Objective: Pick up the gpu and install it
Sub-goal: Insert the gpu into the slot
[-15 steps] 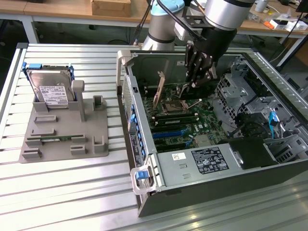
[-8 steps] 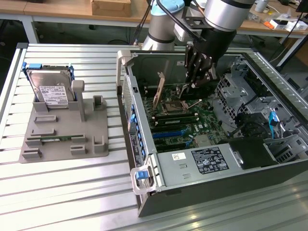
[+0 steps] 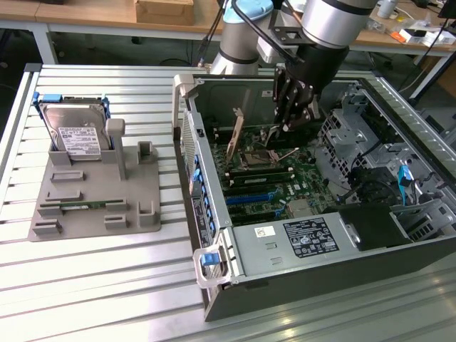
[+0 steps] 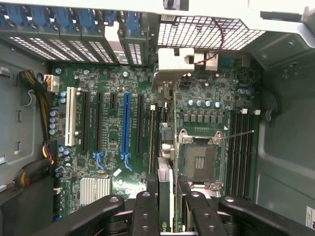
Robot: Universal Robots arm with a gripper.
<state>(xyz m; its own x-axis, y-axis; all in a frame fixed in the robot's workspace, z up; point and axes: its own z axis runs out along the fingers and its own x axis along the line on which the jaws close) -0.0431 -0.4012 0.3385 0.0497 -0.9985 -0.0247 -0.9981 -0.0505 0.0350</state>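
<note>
The gpu point(image 3: 235, 137) hangs edge-up inside the open computer case point(image 3: 299, 242), above the green motherboard. Its silver end bracket points toward the case wall with the blue clips. My gripper point(image 3: 291, 121) reaches down into the case from above and is shut on the card's other end. In the wrist view the gpu point(image 4: 166, 169) shows edge-on between my black fingers point(image 4: 147, 201), with my gripper point(image 4: 167, 199) closed around it. The bracket point(image 4: 176, 59) lies near the slot openings. The card hovers between the blue expansion slot point(image 4: 126, 125) and the processor socket point(image 4: 199, 160).
A grey parts holder point(image 3: 92, 206) on the slatted table carries a silver hard drive point(image 3: 75, 132) and a narrow memory stick point(image 3: 82, 206). Inside the case are memory slots point(image 4: 238, 147), a heatsink point(image 4: 95, 189), cable bundles point(image 4: 37, 88) and drive cages point(image 3: 356, 135).
</note>
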